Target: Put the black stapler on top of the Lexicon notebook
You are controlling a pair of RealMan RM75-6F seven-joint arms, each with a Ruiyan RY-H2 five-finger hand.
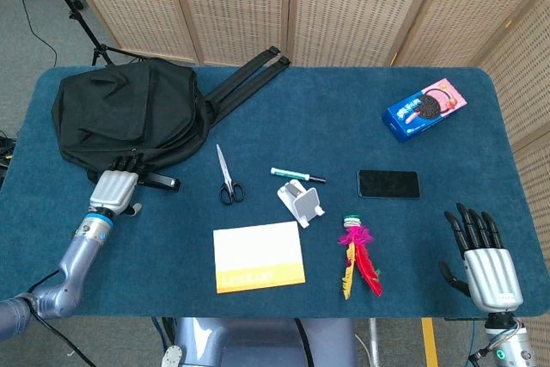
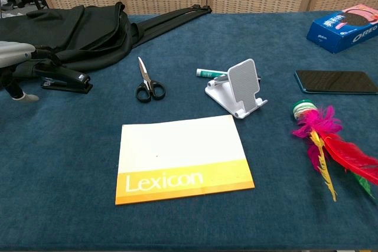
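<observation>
Plainly little is done: the Lexicon notebook [image 2: 183, 159] lies bare near the worktop's front edge, the right hand [image 1: 482, 259] idles spread and empty, and the left hand [image 1: 113, 186] is at the black stapler [image 2: 65, 79] beside the backpack [image 1: 129, 118], grip unclear

The black stapler [image 2: 65, 81] lies flat on its base near the table's left edge, about midway front to back, lengthwise across the table. The Lexicon notebook [image 2: 182, 157] lies closed and flat near the front edge, white with an orange band bearing its name.
</observation>
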